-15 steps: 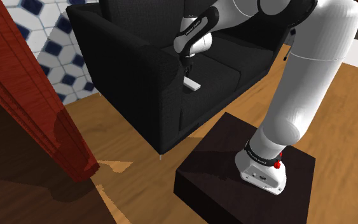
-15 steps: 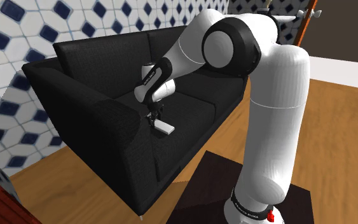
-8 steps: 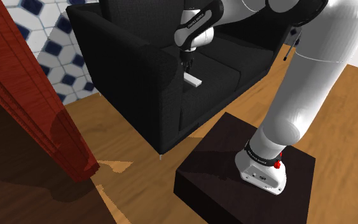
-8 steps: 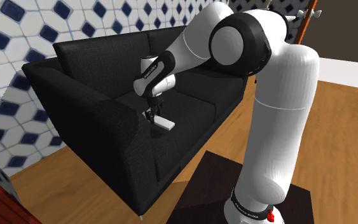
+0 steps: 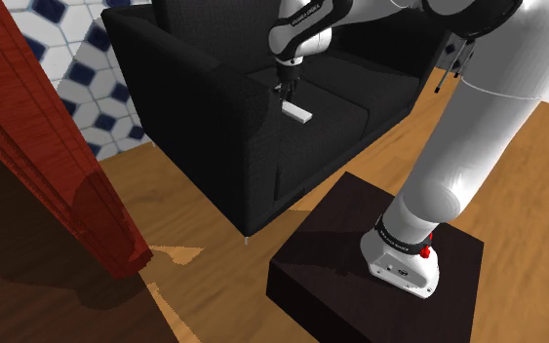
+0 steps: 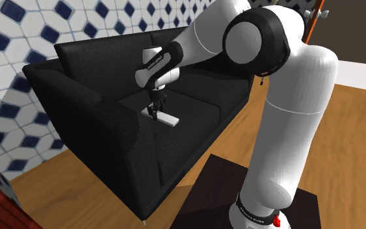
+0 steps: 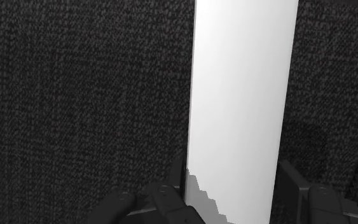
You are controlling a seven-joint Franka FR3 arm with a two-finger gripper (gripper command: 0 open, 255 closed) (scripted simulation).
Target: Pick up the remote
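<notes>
The remote (image 5: 298, 112) is a plain white slab. My black gripper (image 5: 286, 94) is shut on one end of it, over the seat of the black sofa (image 5: 214, 97). In the second exterior view the remote (image 6: 166, 119) hangs slightly tilted from the gripper (image 6: 154, 112), just above the seat cushion. The wrist view has the remote (image 7: 241, 95) running straight away from the hand, clasped between the two fingers (image 7: 171, 184), with dark sofa fabric behind it.
The sofa's armrest (image 5: 225, 88) rises close beside the gripper and the backrest (image 6: 110, 45) stands behind it. A red-brown wooden piece of furniture (image 5: 48, 146) stands at the shoulder view's left. My dark stand (image 5: 360, 244) sits on the wooden floor in front of the sofa.
The gripper has closed on the remote and risen, and the remote has come up off the seat cushion with it.
</notes>
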